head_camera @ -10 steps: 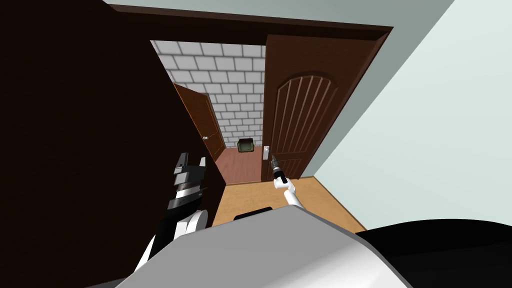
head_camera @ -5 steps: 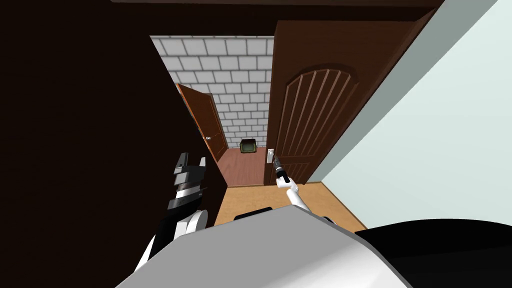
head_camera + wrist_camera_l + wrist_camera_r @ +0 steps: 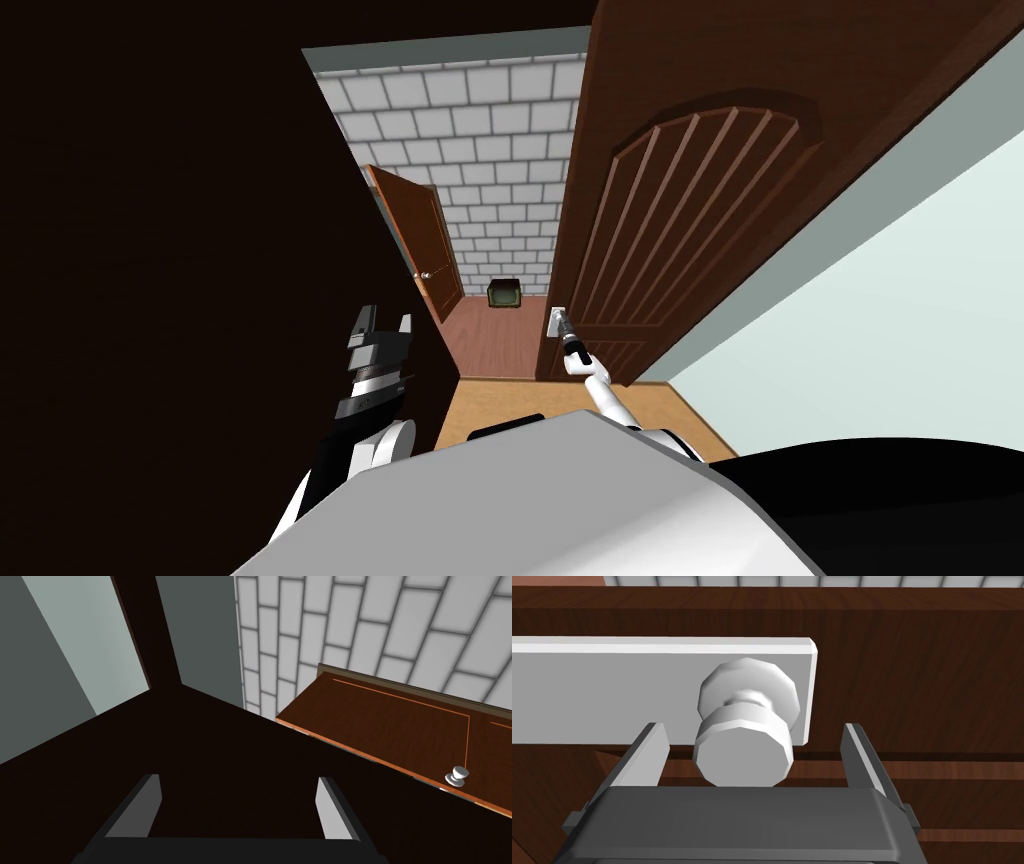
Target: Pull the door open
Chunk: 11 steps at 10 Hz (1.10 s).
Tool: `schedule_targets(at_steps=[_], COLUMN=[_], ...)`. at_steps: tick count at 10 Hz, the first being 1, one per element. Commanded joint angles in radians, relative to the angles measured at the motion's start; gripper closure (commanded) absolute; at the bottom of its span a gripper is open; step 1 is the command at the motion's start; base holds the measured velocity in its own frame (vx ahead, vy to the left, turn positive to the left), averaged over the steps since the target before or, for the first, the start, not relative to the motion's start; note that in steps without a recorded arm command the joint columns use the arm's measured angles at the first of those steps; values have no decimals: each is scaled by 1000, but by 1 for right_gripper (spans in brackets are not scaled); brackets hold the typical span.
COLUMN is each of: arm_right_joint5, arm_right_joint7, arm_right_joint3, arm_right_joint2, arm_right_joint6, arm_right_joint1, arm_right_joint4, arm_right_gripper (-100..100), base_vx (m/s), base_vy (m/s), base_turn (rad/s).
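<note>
A dark brown panelled door [image 3: 690, 190] stands ajar on the right of the head view. Its white knob [image 3: 743, 748] sits on a white plate [image 3: 612, 691]. My right gripper [image 3: 754, 746] [image 3: 562, 322] is open, with the knob between its fingers [image 3: 648, 752] and gaps on both sides. My left gripper [image 3: 240, 796] [image 3: 382, 325] is open and holds nothing, close to a dark surface [image 3: 225, 766] on the left.
Through the gap lies a reddish floor [image 3: 500, 335], a grey brick wall [image 3: 480, 140], a second brown door [image 3: 420, 245] with a small knob [image 3: 457, 775], and a small dark box [image 3: 505, 293]. A pale wall [image 3: 900, 300] runs along the right. Tan floor [image 3: 560, 405] lies just ahead.
I have moved closer to the door, which now looms larger in the head view. My right gripper has reached forward to the knob plate. The left arm has not moved.
</note>
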Motion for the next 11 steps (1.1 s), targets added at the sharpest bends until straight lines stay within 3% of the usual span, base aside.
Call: schedule_targets(at_steps=[1,2,7,11], arm_right_joint5=[0,0,0,-3], arm_right_joint7=[0,0,0,-36], arm_right_joint3=[0,0,0,40], arm_right_joint2=[0,0,0,-30], arm_right_joint6=[0,0,0,-4], arm_right_joint1=[0,0,0,9], arm_right_joint4=[0,0,0,-4], arm_right_gripper=[-100,100,100,100], base_vx=[86,-9,-17,-179], base_vy=[4,-1,0,-65], base_turn=[18,-16,2,127])
